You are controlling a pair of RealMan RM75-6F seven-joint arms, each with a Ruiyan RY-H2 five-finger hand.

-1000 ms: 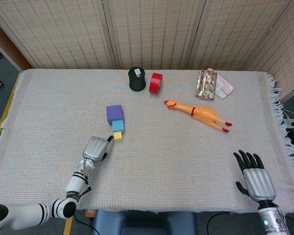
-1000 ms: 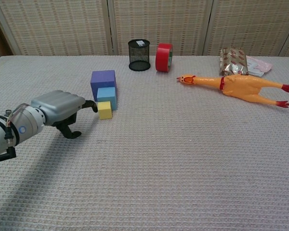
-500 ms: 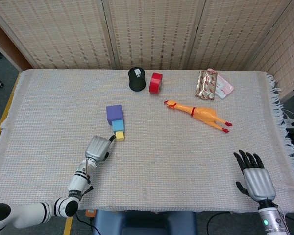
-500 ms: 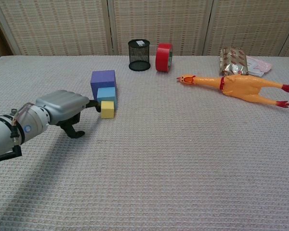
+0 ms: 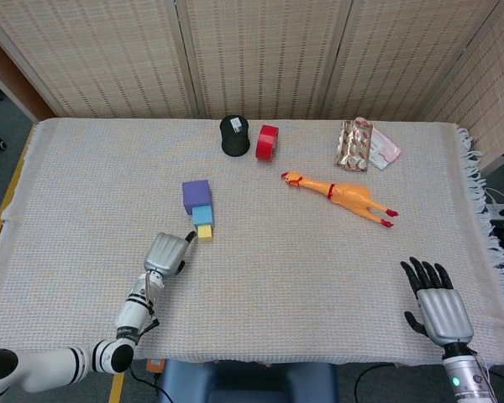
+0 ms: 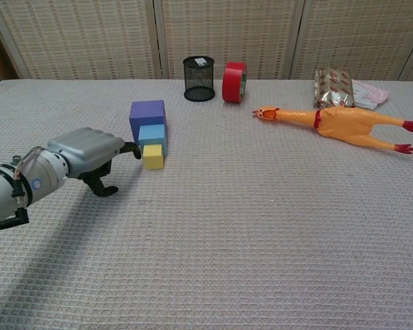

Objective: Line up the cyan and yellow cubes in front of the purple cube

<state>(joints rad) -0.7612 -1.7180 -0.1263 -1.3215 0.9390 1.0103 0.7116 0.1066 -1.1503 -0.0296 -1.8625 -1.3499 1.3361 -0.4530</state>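
The purple cube (image 5: 196, 195) (image 6: 148, 113) stands left of the table's middle. The cyan cube (image 5: 203, 215) (image 6: 152, 135) sits against its front face, and the small yellow cube (image 5: 205, 232) (image 6: 152, 156) lies right in front of the cyan one, making a row. My left hand (image 5: 166, 253) (image 6: 86, 152) lies just left of the yellow cube with its fingers curled. One dark fingertip (image 6: 133, 149) points at the cube's side, touching or nearly so. It holds nothing. My right hand (image 5: 441, 309) is held spread above the table at the front right, seen only in the head view.
A black mesh cup (image 5: 234, 135) (image 6: 199, 78) and a red tape roll (image 5: 266, 142) (image 6: 234, 82) stand at the back. A rubber chicken (image 5: 340, 195) (image 6: 341, 124) lies right of centre, with a foil packet (image 5: 355, 144) (image 6: 334, 86) behind it. Screens close off the back.
The left hand nudged the yellow cube a little to the right, into line with the cyan cube, then eased back slightly. The right hand has not moved.
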